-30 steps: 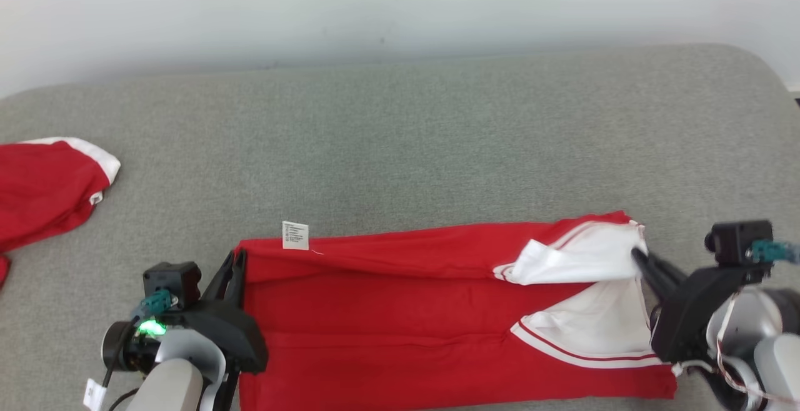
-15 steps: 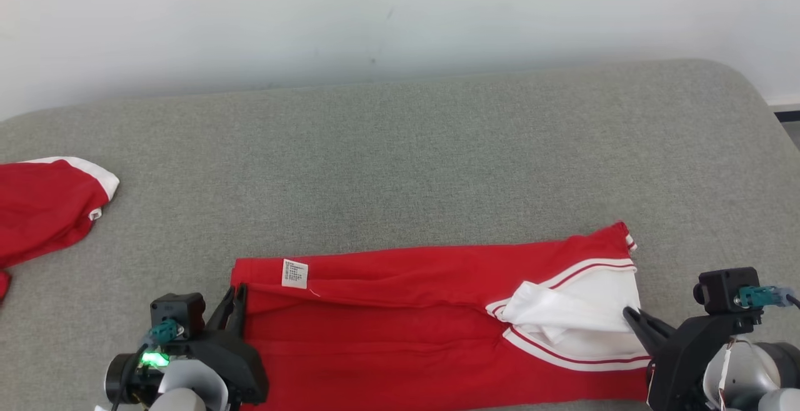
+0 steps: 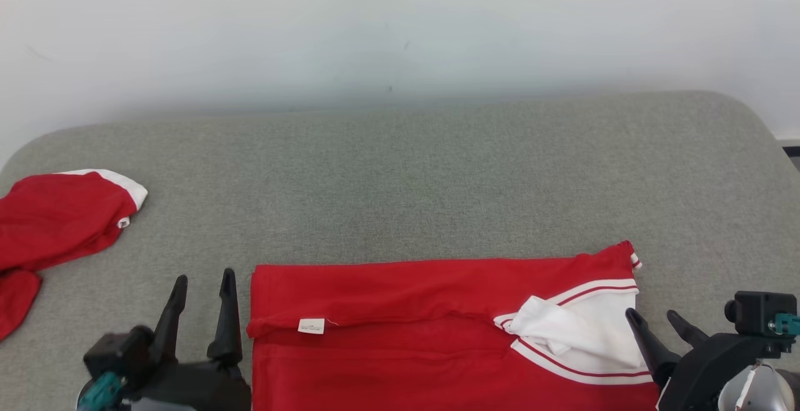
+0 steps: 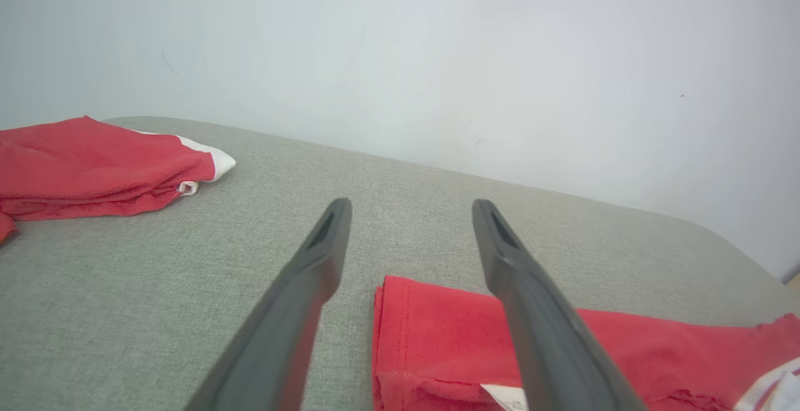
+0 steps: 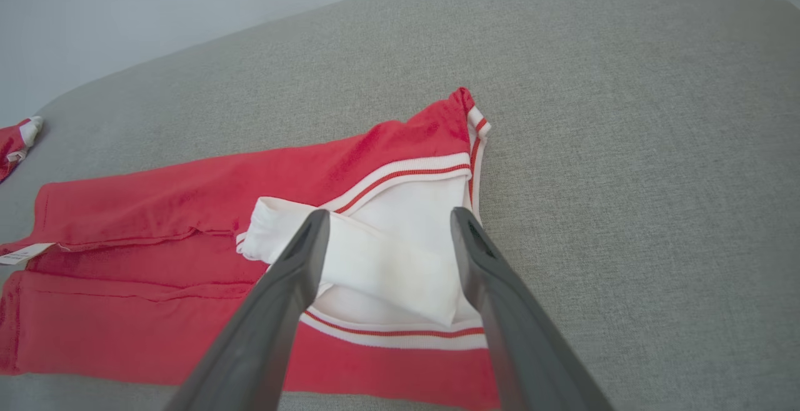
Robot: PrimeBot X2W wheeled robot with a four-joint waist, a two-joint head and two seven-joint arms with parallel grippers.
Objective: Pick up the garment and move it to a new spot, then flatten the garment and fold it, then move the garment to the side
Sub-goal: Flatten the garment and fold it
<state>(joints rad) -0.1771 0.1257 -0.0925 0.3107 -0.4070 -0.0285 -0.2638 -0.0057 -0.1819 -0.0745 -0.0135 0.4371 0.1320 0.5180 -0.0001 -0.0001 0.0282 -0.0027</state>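
left jaws: spread, empty, just beside the garment's (image 3: 406, 292) left edge.
right jaws: spread, empty, at its white-trimmed end.
garment: folded lengthwise, flat on the near worktop (image 3: 437, 180).
why: likely left lying so the fold settles.

Item count, by kind:

- Garments: two. One red garment (image 3: 406, 311) lies folded at the near edge. A second red garment (image 3: 56, 217) lies bunched at the far left.
- Grippers: two, the left gripper (image 3: 204, 277) and the right gripper (image 3: 650, 314).
- Fingers: four in total, two dark fingers (image 3: 228, 317) per gripper.
- Labels: one white label (image 3: 311, 326), on the folded garment.
- White sections: two, one on each garment.
- Surfaces: one grey padded surface (image 3: 437, 173), carrying both garments.
- Walls: one pale wall (image 3: 375, 24), behind the surface.
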